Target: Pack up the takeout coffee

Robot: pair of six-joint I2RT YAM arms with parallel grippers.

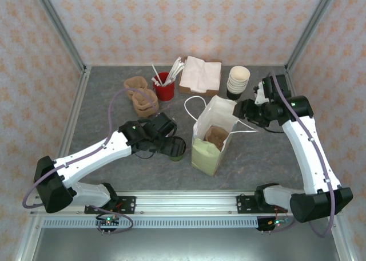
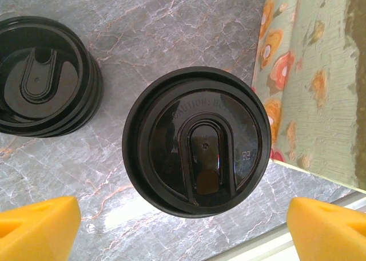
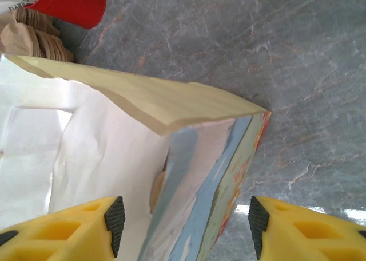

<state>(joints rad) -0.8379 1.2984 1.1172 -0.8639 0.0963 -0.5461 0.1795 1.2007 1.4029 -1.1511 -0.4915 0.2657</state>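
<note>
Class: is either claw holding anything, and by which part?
Nothing is held. The left claw hangs open over the lidded cup; the right claw straddles the paper bag at its rim, pads apart.

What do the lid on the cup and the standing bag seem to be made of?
The lid looks like black moulded plastic with a glossy finish: it shows bright highlights and raised lettering. The bag seems to be matte paper: its walls are creased and its rim is folded, with printed colours outside and plain white inside.
</note>
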